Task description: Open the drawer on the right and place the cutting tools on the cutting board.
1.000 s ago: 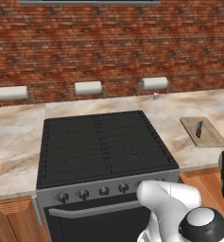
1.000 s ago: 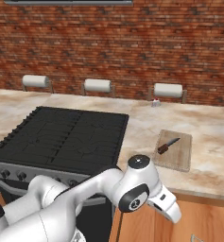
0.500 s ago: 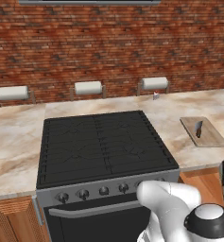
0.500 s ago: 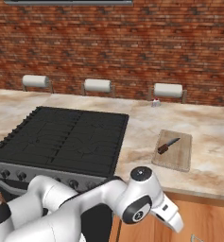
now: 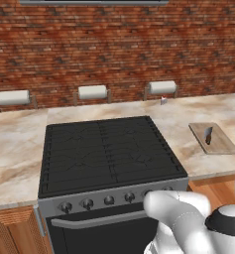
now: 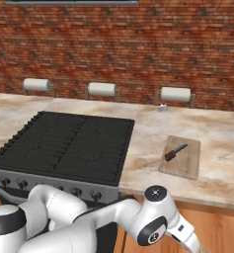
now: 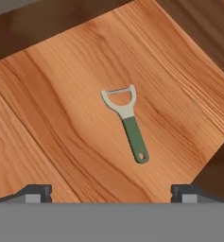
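Below the spread tool, peeler lies apart.

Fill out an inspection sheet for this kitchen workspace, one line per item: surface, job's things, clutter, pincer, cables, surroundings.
Surface: beige marbled countertop on both sides of a black stove.
Job's things: cutting board on the counter right of the stove, with a dark knife lying on it; a green-handled peeler lies flat on the wooden floor of the drawer, which is open.
Clutter: a small item on the counter by the right-hand towel roll, too small to identify.
Pincer: open, fingertips spread wide above the peeler, holding nothing.
Cables: nothing seen.
Surroundings: brick wall with three paper towel rolls; wood cabinet fronts below the counter.
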Motion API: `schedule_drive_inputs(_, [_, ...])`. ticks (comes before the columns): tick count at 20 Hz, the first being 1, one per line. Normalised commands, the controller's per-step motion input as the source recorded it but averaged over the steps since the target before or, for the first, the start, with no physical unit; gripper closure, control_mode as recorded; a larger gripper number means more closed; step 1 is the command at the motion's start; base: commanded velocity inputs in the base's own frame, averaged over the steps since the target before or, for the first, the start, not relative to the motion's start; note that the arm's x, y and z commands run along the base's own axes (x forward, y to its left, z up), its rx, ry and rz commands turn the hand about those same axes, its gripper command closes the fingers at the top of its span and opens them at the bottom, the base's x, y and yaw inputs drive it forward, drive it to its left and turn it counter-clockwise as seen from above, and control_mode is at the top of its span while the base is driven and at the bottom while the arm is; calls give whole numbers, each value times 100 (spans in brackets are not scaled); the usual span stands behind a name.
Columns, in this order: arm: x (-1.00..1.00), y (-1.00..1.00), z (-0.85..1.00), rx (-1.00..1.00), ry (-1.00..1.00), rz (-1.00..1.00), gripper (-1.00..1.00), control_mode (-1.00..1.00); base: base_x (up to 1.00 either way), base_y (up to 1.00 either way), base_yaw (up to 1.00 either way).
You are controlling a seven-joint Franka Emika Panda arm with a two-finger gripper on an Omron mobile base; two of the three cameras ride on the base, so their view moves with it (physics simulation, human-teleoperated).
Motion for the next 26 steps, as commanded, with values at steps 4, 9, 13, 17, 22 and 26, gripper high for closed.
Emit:
schedule_drive_inputs(4, [-2, -19, -27, 0, 3, 0, -100, -100, 0, 0, 0])
schedule_drive_inputs(9, [0, -22, -28, 0, 5, 0, -100, -100, 0, 0, 0])
schedule_drive_inputs(13, [-2, -33, -25, 0, 3, 0, -100, -100, 0, 0, 0])
schedule_drive_inputs(17, [0, -29, -25, 0, 3, 0, -100, -100, 0, 0, 0])
schedule_drive_inputs(22, [-1, -21, -27, 0, 2, 0, -100, -100, 0, 0, 0])
schedule_drive_inputs(26, [-3, -7, -26, 3, 0, 4, -100, -100, 0, 0, 0])
